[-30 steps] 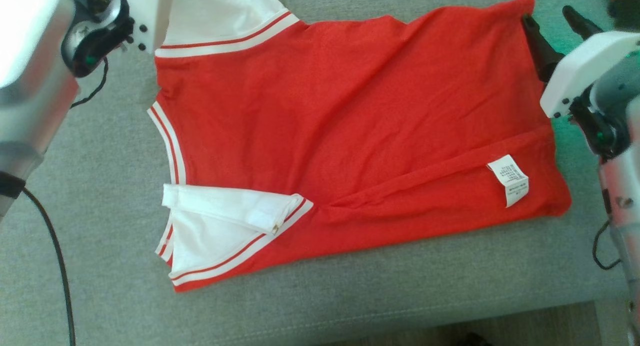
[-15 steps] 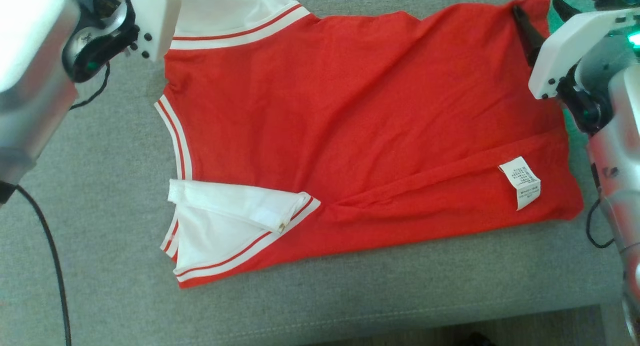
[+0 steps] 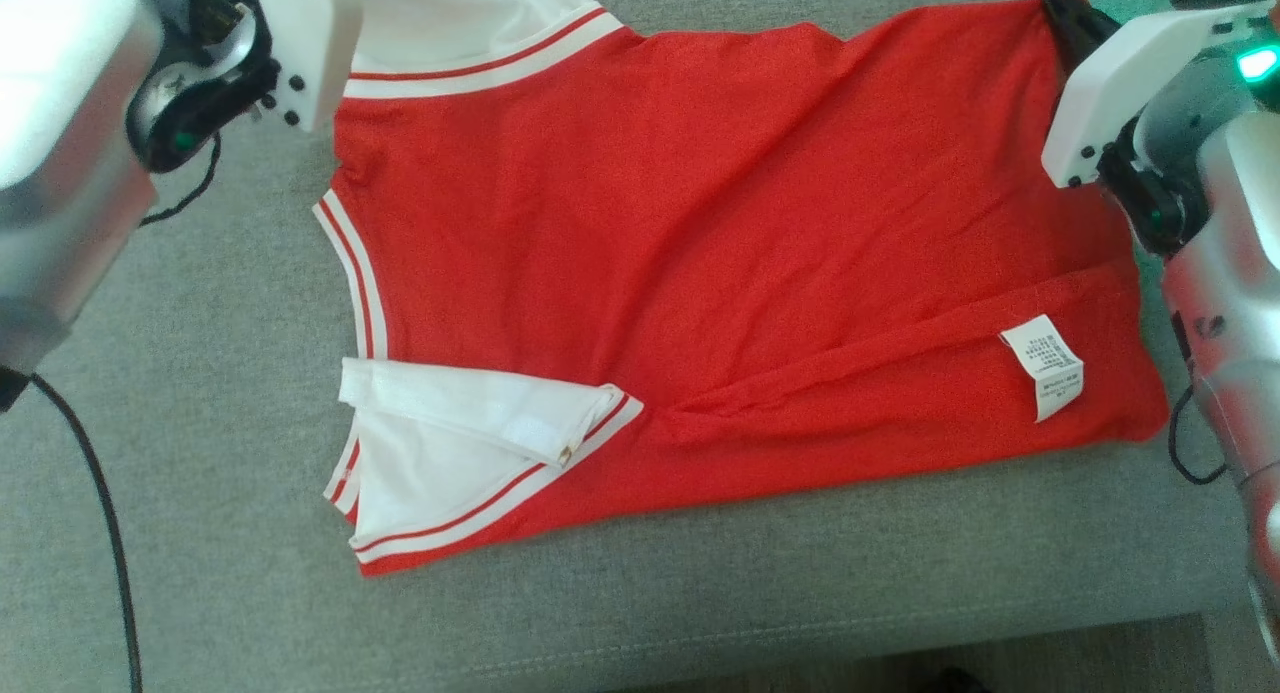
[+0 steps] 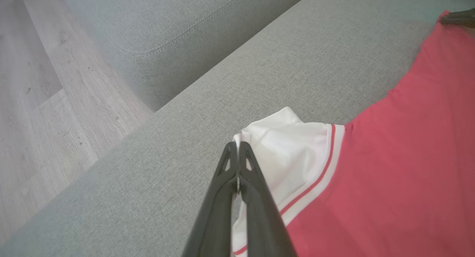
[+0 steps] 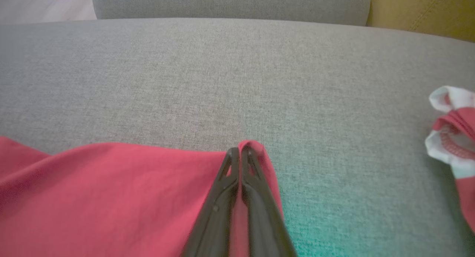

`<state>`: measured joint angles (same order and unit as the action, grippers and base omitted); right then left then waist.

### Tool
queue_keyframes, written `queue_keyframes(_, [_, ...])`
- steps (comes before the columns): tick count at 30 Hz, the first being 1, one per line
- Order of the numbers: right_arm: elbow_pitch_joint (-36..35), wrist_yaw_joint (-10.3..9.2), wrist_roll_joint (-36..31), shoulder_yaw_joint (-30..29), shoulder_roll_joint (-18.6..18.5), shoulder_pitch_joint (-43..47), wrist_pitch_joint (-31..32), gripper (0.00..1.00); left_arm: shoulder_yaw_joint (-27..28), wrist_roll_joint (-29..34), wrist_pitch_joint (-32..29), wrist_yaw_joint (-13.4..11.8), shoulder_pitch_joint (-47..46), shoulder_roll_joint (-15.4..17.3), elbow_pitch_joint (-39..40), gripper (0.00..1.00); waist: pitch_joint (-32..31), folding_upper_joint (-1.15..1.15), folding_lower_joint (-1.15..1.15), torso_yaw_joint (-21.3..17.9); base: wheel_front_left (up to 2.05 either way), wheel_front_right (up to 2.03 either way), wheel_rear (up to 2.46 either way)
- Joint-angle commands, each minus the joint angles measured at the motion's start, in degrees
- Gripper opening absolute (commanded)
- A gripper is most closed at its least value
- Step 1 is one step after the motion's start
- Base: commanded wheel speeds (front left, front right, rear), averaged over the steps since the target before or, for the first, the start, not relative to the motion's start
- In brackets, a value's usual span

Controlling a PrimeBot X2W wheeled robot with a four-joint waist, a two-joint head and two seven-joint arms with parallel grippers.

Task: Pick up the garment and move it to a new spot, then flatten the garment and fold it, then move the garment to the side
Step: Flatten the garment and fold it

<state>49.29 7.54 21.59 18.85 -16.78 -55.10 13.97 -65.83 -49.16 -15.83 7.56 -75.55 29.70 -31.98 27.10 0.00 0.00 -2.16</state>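
Note:
A red garment [image 3: 700, 253] with white, red-striped sleeves lies spread on the grey sofa seat [image 3: 200, 373], a white label [image 3: 1042, 365] showing near its right hem. My left gripper [image 4: 237, 145] is shut on the edge of the far white sleeve [image 4: 293, 145] at the garment's far left corner. At the far right corner, my right gripper [image 5: 239, 151] is shut on the red hem [image 5: 256, 147]; its dark fingers [image 3: 1068, 13] show in the head view beside the white wrist housing. The near sleeve [image 3: 450, 453] lies folded over on itself.
A second red and white piece of cloth [image 5: 451, 138] lies to the right of my right gripper. The sofa's front edge [image 3: 700, 653] runs along the bottom, with wooden floor [image 4: 44, 101] beyond the left end. A black cable [image 3: 100, 513] hangs at the left.
My right gripper has gone from open to shut, closing on the garment's far right corner after moving a little forward. The left gripper keeps its hold on the sleeve.

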Motion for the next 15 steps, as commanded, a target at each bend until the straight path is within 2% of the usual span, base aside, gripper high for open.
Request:
queue_keyframes(1, [-1.0,-0.05,0.7,1.0,-0.1,-1.7,-1.0,0.00,2.1,-0.1,0.8,-0.1,-4.4,2.8,0.5,0.00,-0.1,0.00,0.00,-0.1,0.00,0.00,0.00])
queue_keyframes(9, [-0.6,-0.05,5.0,1.1,-1.2,-3.5,-3.5,0.00,2.2,0.8,5.7,-0.1,-5.2,3.6,-1.2,0.00,-0.9,0.00,0.00,-0.4,0.00,0.00,0.00])
queue_keyframes(15, [-0.9,-0.05,9.8,-0.9,-2.6,-5.4,-5.4,0.00,3.7,2.1,12.4,-0.2,-7.0,3.3,-3.7,0.00,-1.4,0.00,0.00,-0.3,0.00,0.00,0.00])
